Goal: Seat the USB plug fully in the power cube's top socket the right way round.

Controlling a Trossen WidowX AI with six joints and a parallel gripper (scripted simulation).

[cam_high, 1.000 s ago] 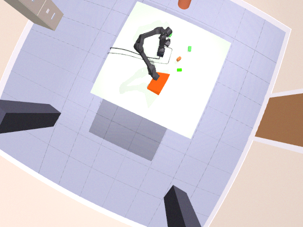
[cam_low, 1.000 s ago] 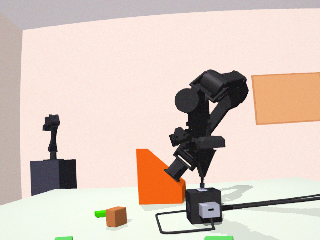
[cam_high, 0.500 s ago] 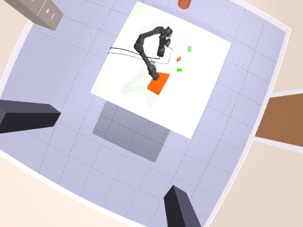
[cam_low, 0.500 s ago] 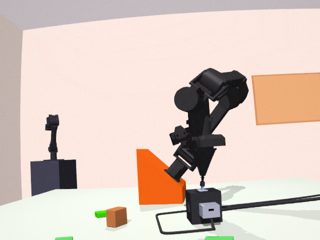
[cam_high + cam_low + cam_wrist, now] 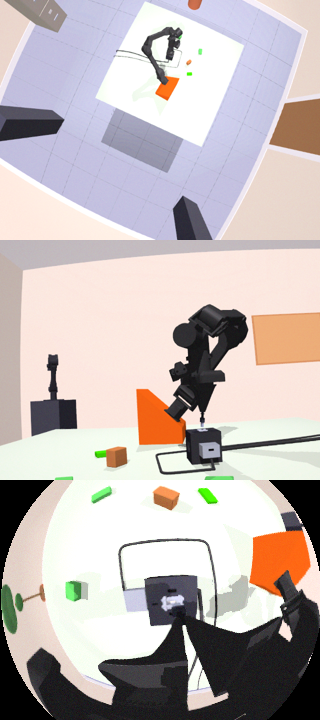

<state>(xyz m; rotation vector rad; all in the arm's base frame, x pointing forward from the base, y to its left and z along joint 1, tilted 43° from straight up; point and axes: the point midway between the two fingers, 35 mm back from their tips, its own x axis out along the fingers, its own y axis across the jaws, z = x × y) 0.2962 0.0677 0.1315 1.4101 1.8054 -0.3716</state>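
The power cube [image 5: 192, 446] [image 5: 187, 585] is dark and stands on the table, with a pale socket [image 5: 202, 430] [image 5: 170, 600] on its top face. My gripper [image 5: 202, 412] [image 5: 182, 620] points down over the cube and is shut on the USB plug [image 5: 202, 418] [image 5: 176, 611]. The plug is small, with a black body and a silver metal end that points down. In the exterior view a narrow gap shows between the metal end and the socket, so the plug is out of it. Which way round the plug faces cannot be told. In the top view the arm hides cube and plug.
A light grey block [image 5: 206, 452] [image 5: 135, 601] sits at the cube's side, and a dark cable [image 5: 158, 463] [image 5: 121, 567] loops around. An orange wedge [image 5: 170, 89] [image 5: 155, 423] [image 5: 275, 555] bears the arm's base. An orange-brown block [image 5: 188, 62] [image 5: 112, 458] [image 5: 166, 498] and several green blocks stand on the table.
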